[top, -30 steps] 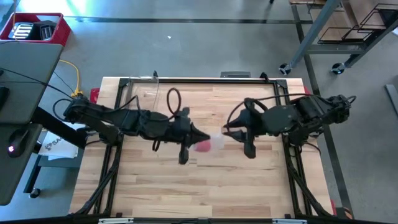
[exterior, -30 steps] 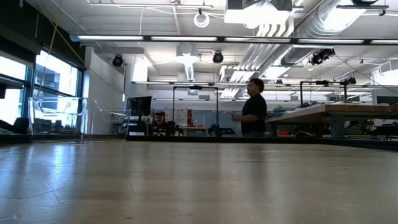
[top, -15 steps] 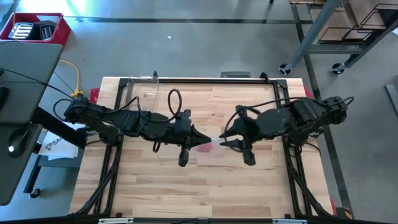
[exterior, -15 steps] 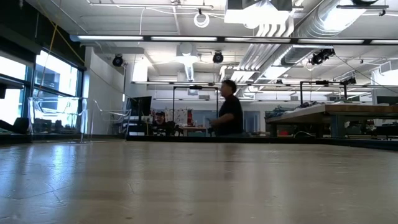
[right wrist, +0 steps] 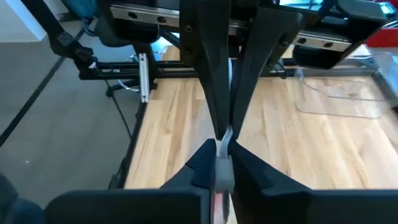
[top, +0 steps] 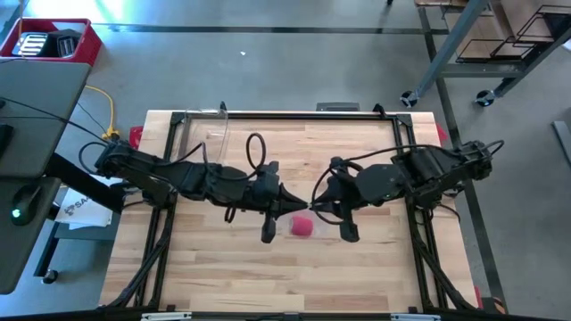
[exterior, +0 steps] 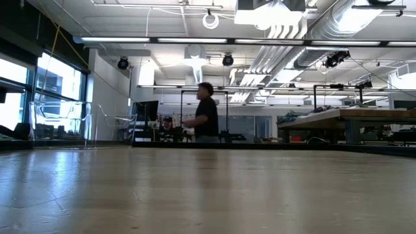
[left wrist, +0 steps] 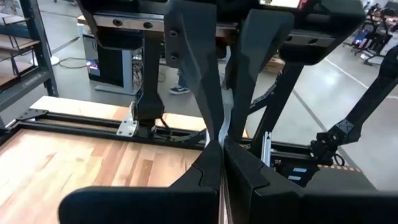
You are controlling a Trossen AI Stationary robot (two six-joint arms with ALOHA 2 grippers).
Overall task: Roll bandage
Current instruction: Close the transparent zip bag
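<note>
Counter (top: 223, 276): pale wood planks, black frame along the edges, seen from above.

Bandage (top: 302, 226): small bright red lump, hanging in the air well above the counter, toward 6 o'clock from the gap where the two claws meet. From above it looks bunched or rolled; I cannot tell which. A pale, filmy scrap seems to sit above it between the claw tips, too faint to name.

Left claw (top: 294, 205): reaches in from 9 o'clock, tip near the counter's centre, just up and left of the bandage. Its own wrist view shows the fingers (left wrist: 205, 112) pressed together, with a thin pale sliver pinched in the seam; what that sliver is I cannot tell.

Right claw (top: 314, 207): reaches in from 3 o'clock, tip facing the left claw's, the two nearly meeting. Its wrist view shows the fingers (right wrist: 208, 93) drawn narrow, a small pale strip caught between them near the tips.

Person (exterior: 205, 112): dark top, standing in the workshop far beyond the counter, at about 12 o'clock in the level view.

Red bin (top: 52, 41): on the floor at 10 o'clock, well apart from the counter.
</note>
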